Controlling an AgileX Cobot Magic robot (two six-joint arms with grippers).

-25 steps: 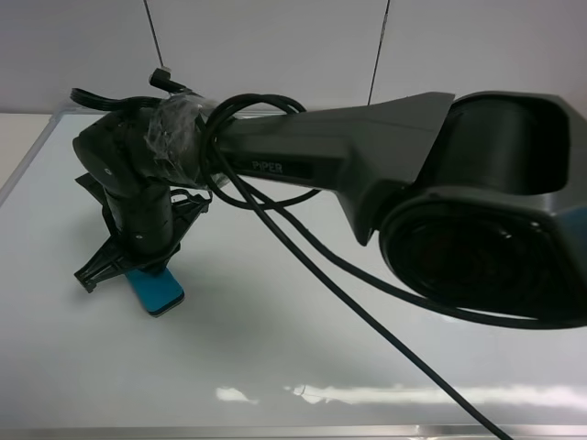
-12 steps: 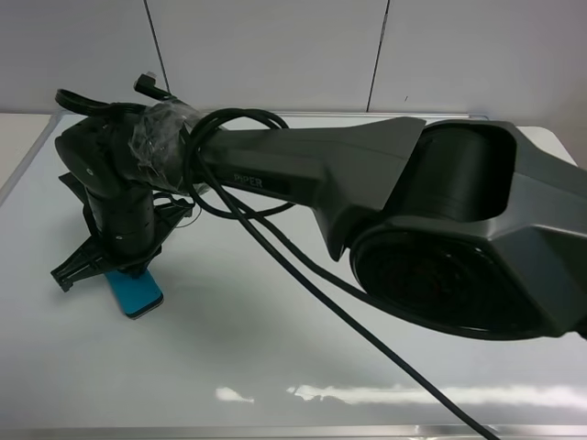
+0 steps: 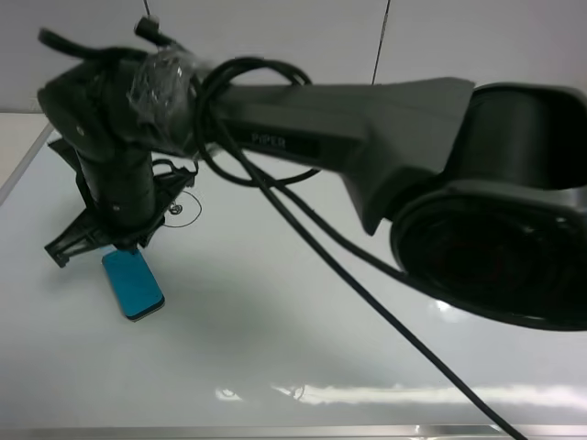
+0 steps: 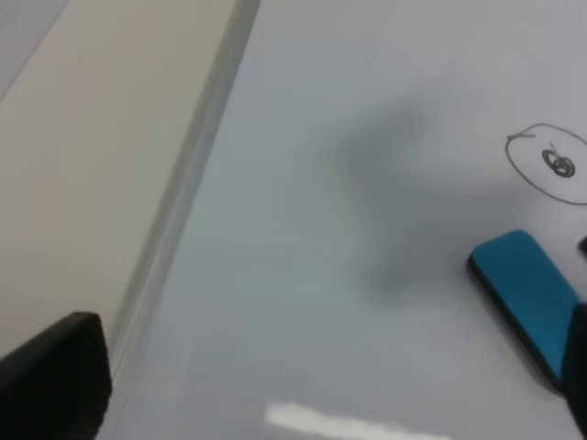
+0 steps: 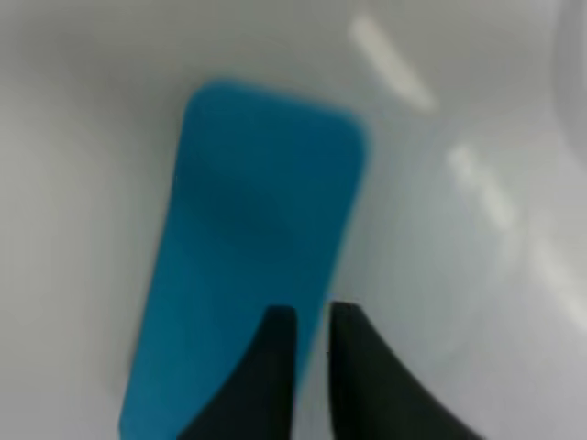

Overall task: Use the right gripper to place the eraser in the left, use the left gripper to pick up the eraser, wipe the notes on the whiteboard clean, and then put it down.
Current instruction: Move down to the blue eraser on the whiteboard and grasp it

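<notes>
One teal-blue oblong eraser with rounded corners (image 3: 133,284) is lying flat on the glossy white, silver-framed whiteboard (image 3: 275,348). It is near the small black marker oval (image 3: 183,206) yet apart from it, on its front-left side in the high view, with its long axis running past the marker oval rather than at it. We are seeing the black right claw on the grey "PIPER" arm (image 3: 119,246) hanging just above the eraser's oval-ward end, jaws parted by a sliver, gripping nothing. The black left claw (image 4: 330,348) is standing wide and empty, the eraser lying off toward one finger; we are judging it needs a sideways shift. Against half a second earlier, the right claw is sitting higher and the marker oval is showing.
</notes>
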